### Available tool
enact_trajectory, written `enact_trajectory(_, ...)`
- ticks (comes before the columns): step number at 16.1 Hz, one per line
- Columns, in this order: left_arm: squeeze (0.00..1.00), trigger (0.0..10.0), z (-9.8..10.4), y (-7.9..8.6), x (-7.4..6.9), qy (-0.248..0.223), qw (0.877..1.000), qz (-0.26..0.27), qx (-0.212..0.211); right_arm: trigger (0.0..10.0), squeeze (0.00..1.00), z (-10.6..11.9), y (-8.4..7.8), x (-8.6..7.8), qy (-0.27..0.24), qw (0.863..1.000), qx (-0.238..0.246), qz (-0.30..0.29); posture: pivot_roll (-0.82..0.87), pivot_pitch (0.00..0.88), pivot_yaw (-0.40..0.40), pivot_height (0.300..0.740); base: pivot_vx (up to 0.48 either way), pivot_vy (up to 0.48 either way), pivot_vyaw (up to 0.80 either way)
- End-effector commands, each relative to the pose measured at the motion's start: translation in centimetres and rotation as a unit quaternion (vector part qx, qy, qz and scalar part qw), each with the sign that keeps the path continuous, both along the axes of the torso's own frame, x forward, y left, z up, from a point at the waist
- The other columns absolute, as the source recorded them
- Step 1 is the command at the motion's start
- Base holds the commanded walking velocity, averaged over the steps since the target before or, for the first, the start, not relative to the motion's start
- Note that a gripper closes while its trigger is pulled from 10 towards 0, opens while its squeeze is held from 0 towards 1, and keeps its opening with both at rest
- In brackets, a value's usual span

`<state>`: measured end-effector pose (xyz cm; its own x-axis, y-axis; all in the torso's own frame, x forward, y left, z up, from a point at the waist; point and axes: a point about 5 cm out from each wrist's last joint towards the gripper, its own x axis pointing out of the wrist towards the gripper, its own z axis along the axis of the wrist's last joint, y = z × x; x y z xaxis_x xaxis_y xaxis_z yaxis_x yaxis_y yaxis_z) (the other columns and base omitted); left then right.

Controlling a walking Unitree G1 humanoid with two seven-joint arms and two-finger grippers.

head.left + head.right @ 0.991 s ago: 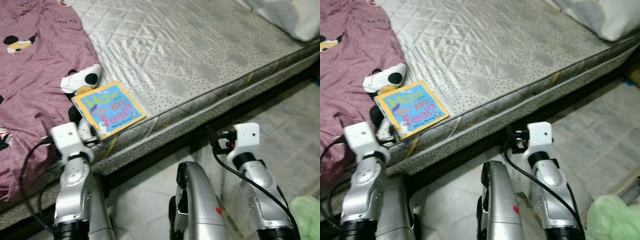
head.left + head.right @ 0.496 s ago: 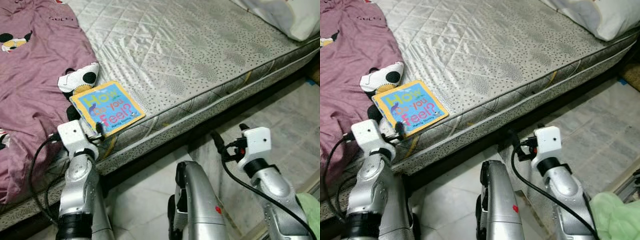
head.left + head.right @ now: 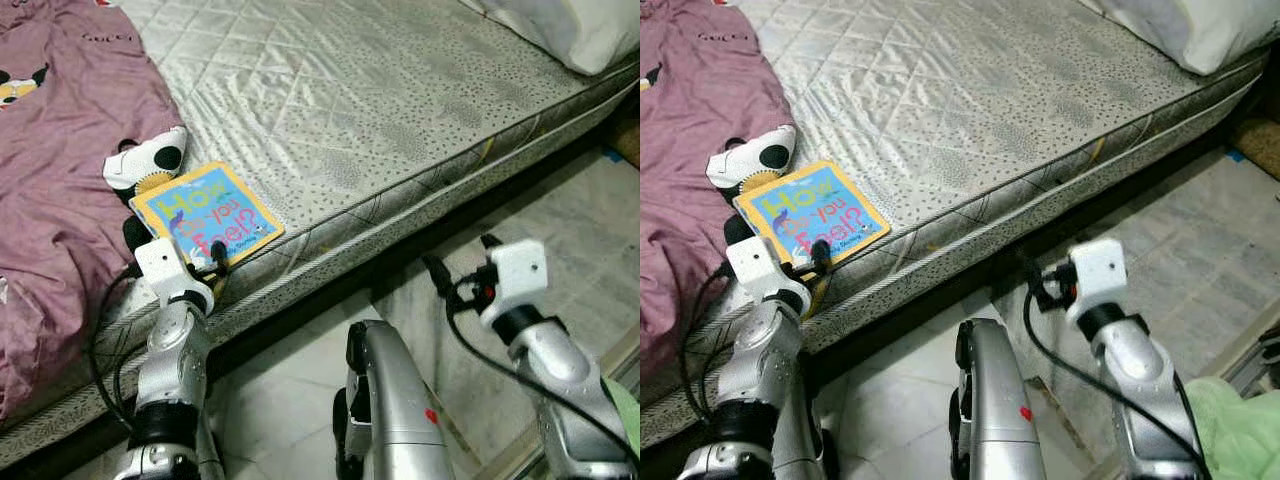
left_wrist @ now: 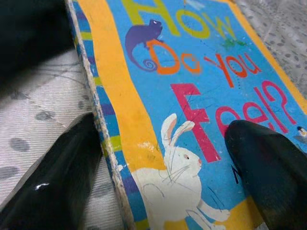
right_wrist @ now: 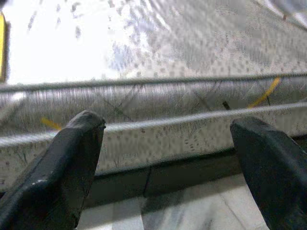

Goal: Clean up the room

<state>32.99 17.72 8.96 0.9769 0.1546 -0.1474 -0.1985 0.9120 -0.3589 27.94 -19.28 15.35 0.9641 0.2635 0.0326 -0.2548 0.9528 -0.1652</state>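
A board book (image 3: 208, 215) with a blue cover, orange border and the title "How Do You Feel?" lies flat on the grey quilted mattress (image 3: 400, 100), close to its near edge. My left gripper (image 3: 200, 262) is at the book's near edge and stands open. In the left wrist view one finger (image 4: 62, 182) rests on the mattress beside the book (image 4: 192, 120), while the other finger (image 4: 268, 172) is over the cover. My right gripper (image 3: 460, 262) hangs open above the floor, facing the mattress side (image 5: 158, 110), with nothing between its fingers.
A purple blanket (image 3: 50, 150) with a cartoon mouse print covers the bed's left part. A black-and-white part of the blanket's print lies against the book's left corner. A white pillow (image 3: 580, 30) sits at the far right. A green cloth (image 3: 1230, 420) lies on the tiled floor (image 3: 270, 400).
My left arm has reached forward, so its fingers now straddle the book's near edge. The right arm has drifted slightly to the right. The camera has shifted a little.
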Motion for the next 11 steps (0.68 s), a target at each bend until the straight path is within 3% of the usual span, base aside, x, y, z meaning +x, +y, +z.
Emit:
enact_trajectory(1,0.0,10.0,-1.7,-0.5,-0.4,0.031,0.999,-0.015,-0.032,10.0,0.0,0.9,-0.1,-0.1,-0.005,1.0,0.011,0.014,-0.18,0.257,-0.078,0.501,0.0,0.0,0.0)
enact_trajectory(2,0.0,7.9,-1.8,-0.6,-0.3,0.032,0.999,-0.025,-0.037,10.0,0.0,1.1,0.1,-0.1,-0.003,0.999,0.014,0.029,-0.18,0.256,-0.078,0.501,0.0,0.0,0.0)
enact_trajectory(3,0.0,2.0,-2.0,-0.8,-0.2,0.038,0.998,-0.045,-0.034,10.0,0.0,1.5,0.9,-0.3,0.0,0.996,0.022,0.082,-0.18,0.254,-0.077,0.501,0.0,0.0,0.0)
enact_trajectory(4,0.0,0.0,-2.1,-1.0,0.1,0.036,0.996,-0.061,-0.054,10.0,0.0,1.8,1.3,-0.3,0.007,0.993,0.028,0.112,-0.18,0.251,-0.075,0.501,0.0,0.0,0.0)
enact_trajectory(5,0.0,0.0,-1.9,-1.4,0.6,0.031,0.991,-0.082,-0.098,10.0,0.0,2.3,1.4,-0.1,0.013,0.991,0.036,0.131,-0.18,0.251,-0.075,0.501,0.0,0.0,0.0)
enact_trajectory(8,0.0,0.0,-1.3,-2.1,1.4,0.013,0.981,-0.119,-0.151,10.0,0.0,2.3,1.3,0.0,0.011,0.992,0.025,0.126,-0.19,0.248,-0.078,0.501,0.0,0.0,0.0)
enact_trajectory(11,0.0,0.0,-1.0,-2.7,1.7,0.006,0.976,-0.157,-0.15,10.0,0.0,2.4,1.2,0.2,0.008,0.993,0.024,0.118,-0.19,0.248,-0.076,0.501,0.0,0.0,0.0)
